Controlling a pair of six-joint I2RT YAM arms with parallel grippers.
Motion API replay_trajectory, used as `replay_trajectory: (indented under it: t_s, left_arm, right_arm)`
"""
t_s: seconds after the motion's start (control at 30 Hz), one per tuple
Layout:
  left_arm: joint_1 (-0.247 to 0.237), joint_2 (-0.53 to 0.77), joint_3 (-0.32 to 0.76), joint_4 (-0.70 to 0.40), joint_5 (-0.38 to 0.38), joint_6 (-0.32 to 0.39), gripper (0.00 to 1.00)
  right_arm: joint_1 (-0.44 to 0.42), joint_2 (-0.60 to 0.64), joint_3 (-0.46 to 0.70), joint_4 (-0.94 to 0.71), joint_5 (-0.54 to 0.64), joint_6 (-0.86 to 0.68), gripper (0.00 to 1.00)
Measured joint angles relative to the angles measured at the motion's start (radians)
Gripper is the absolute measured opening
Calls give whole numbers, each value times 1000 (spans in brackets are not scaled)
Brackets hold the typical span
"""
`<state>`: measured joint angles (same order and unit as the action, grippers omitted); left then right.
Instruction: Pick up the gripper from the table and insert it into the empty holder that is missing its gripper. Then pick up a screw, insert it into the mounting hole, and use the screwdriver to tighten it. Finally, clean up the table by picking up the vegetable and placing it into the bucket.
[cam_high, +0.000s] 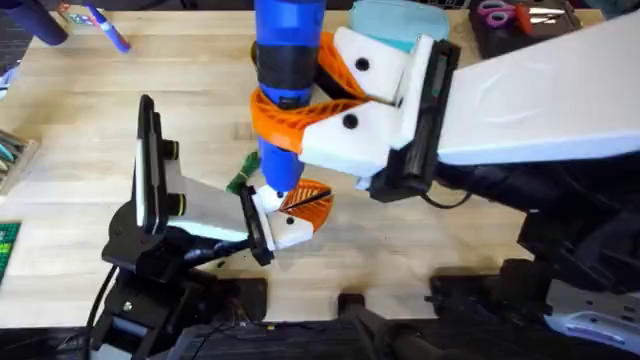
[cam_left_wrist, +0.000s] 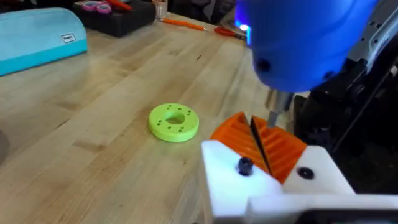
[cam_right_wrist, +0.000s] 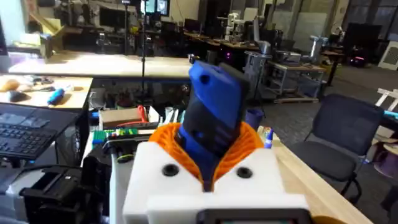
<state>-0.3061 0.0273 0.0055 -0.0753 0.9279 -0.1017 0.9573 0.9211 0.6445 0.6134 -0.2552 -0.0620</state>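
The blue screwdriver (cam_high: 286, 60), pinched upright in the right gripper (cam_high: 330, 90), has its bit down at the small gripper (cam_high: 303, 205) seated on the holder (cam_high: 215, 212), so tightening looks underway; next, keep it plumb.

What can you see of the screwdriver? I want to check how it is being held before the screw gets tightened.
The screwdriver is a thick bright-blue cylinder with a black band and a thin metal bit. It looks like smooth plastic. It stands nearly upright, bit down, clamped between the orange ribbed pads of the right gripper. The bit tip meets the orange-padded gripper seated on the holder.
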Motion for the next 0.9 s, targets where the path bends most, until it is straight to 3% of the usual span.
replay_trajectory:
  t_s: [0.9]
  left_arm:
    - [0, 0, 0, -1, 0, 0, 10]
  right_arm:
    - [0, 76, 0, 20, -2, -62, 41]
